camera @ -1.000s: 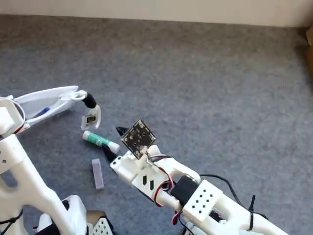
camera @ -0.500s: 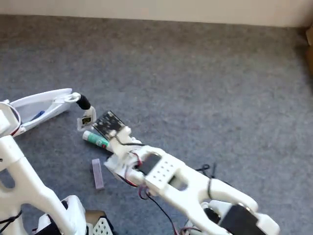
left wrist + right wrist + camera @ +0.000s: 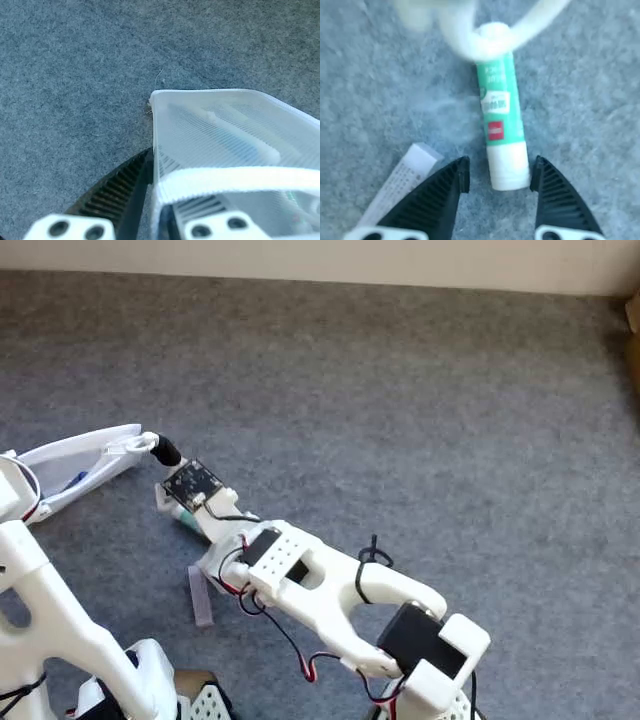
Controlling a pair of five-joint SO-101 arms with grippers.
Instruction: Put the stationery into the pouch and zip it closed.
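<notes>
While the right arm stretches low across the grey carpet (image 3: 430,390), its right gripper (image 3: 501,166) hangs just over the glue stick (image 3: 500,115). The jaws are spread wide enough to straddle it, one black finger on each side of the white cap end, with nothing clamped between them. The glue stick lies flat on the carpet, green body and white cap. Its far end sits under a blurred white loop (image 3: 485,30) that I can't make out properly. Near the stick, off to one side of the gripper, lies a pale lilac block (image 3: 402,180), also flat and not touching it.

Over at the left, the left gripper (image 3: 156,197) is pinched closed on the rim of the white mesh pouch (image 3: 225,135). The woven band along the pouch's edge runs between the jaws, and the pouch reaches out from them over the carpet. A black tab (image 3: 166,452) sits at the tip of the pouch nearest the glue stick, close by the right arm's wrist. Something blue (image 3: 78,480) shows through the mesh inside the pouch.
</notes>
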